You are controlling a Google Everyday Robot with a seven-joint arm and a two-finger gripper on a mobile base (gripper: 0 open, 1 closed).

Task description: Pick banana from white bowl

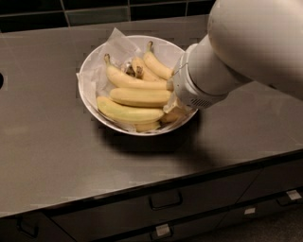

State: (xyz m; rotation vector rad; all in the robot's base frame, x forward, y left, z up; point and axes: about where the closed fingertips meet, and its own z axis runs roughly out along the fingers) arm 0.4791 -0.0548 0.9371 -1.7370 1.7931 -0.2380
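Note:
The white bowl (90, 101), wide and lined with crumpled white paper, stands on the dark counter and holds several bananas. The banana (129, 113), long, plump and pale yellow, lies along the bowl's front. Another smooth banana (139, 96) lies just behind it, and bananas with upright dark-tipped stems (124, 78) lie further back. My gripper (173, 109) is down inside the bowl's right side, at the right ends of the front bananas. It is almost fully hidden behind my white wrist (199, 80).
The dark counter (57, 160) runs to a front edge with drawers and handles (165, 201) below. A dark tiled wall (94, 12) stands behind the bowl. My bulky white arm (258, 42) covers the right rear of the counter.

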